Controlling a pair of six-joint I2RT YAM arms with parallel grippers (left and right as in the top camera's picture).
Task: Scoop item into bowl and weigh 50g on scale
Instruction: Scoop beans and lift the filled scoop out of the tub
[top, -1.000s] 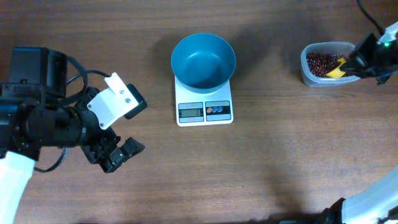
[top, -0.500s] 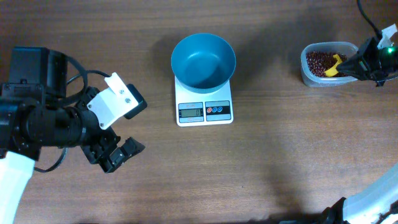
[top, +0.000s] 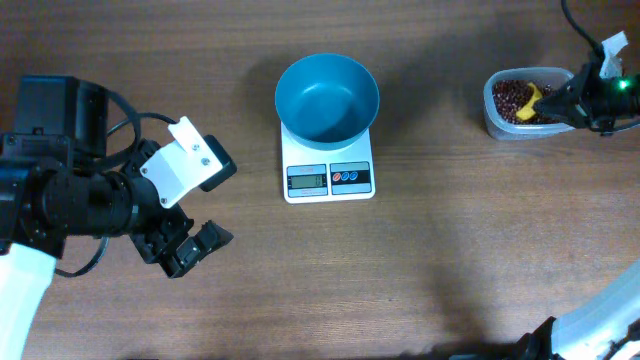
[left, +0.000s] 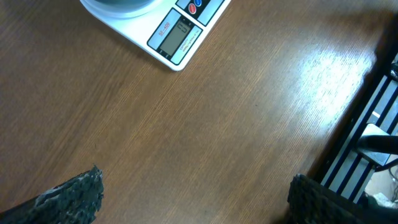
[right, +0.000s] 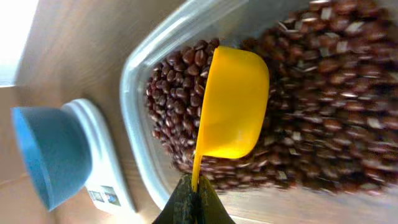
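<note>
Shifted toward the far side of the clear tub (right: 138, 62), the yellow scoop (right: 233, 102) sits among the beans (right: 323, 93), its handle clamped in the right gripper (right: 193, 200). The blue bowl (top: 327, 97) rests on the scale (top: 328, 178), well apart. The left gripper (top: 195, 250) has its fingers (left: 71, 193) apart.

Bare table (top: 440, 240) lies wide between the tub (top: 498, 129) and the scale (top: 328, 178). The bowl (top: 327, 100) is open from above. The yellow scoop (right: 233, 102) occupies the tub's mouth, and the left arm (top: 90, 200) crowds the left side.
</note>
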